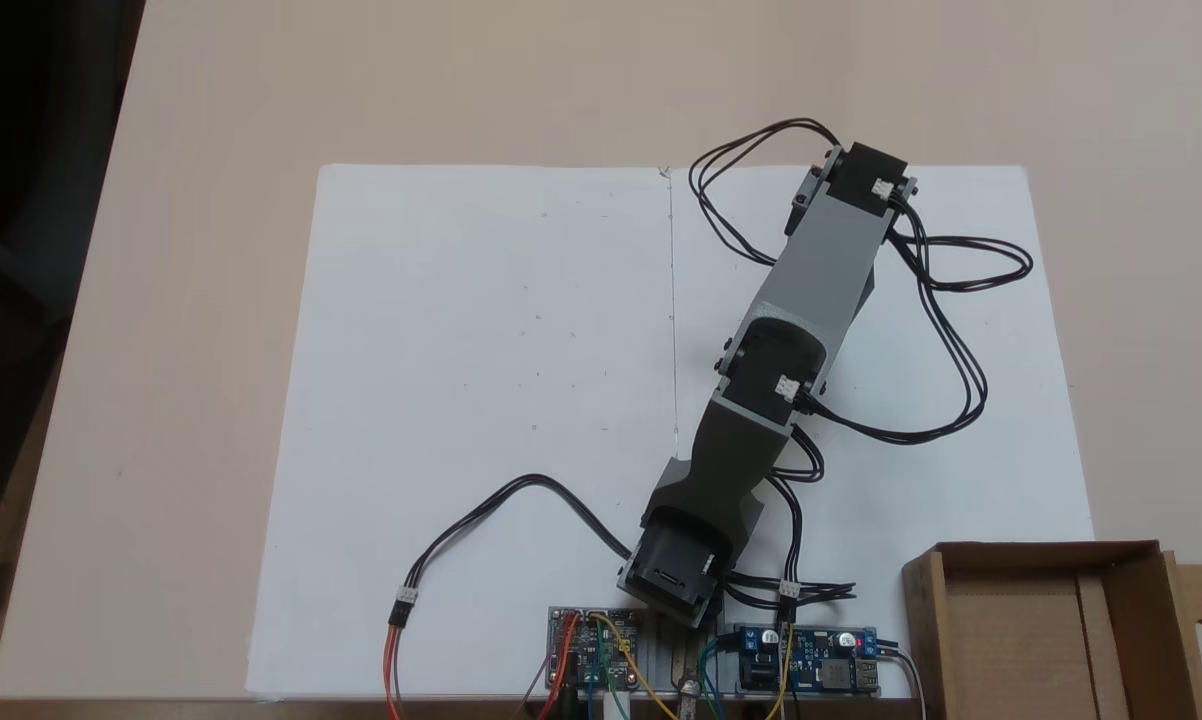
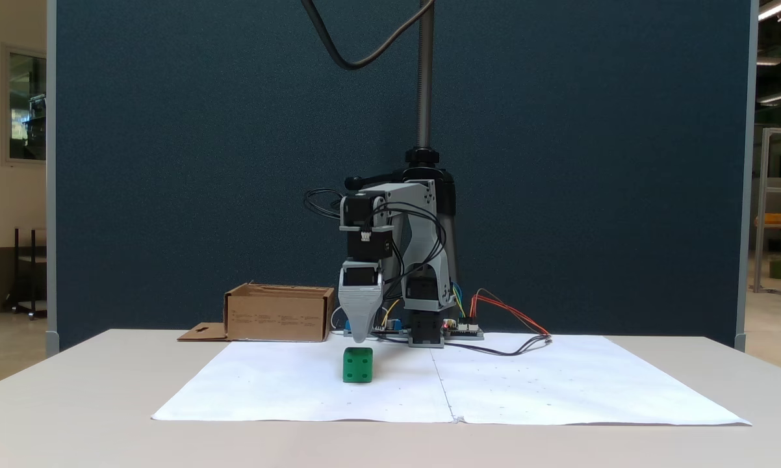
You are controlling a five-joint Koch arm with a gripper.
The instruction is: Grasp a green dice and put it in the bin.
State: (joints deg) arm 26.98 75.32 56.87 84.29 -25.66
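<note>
white paper sheet (image 2: 494,390) lies nearest the camera in a fixed view, spread on the beige table (image 2: 104,403). green dice (image 2: 357,364) sits upright on that sheet, untouched. gripper (image 2: 360,337) hangs straight over it, tip just above the top face — not touching as far as i can tell. only one grey tapered tip shows (jaws line up one behind the other), so spread or pressed together: cannot tell. the arm (image 1: 801,300) covers the dice from above in a fixed view. bin (image 2: 279,313) stands well apart beside the robot base, and what shows of its inside (image 1: 1041,620) is bare. progress — reach looks about done; grasp, lift, carry and drop are all left.
</note>
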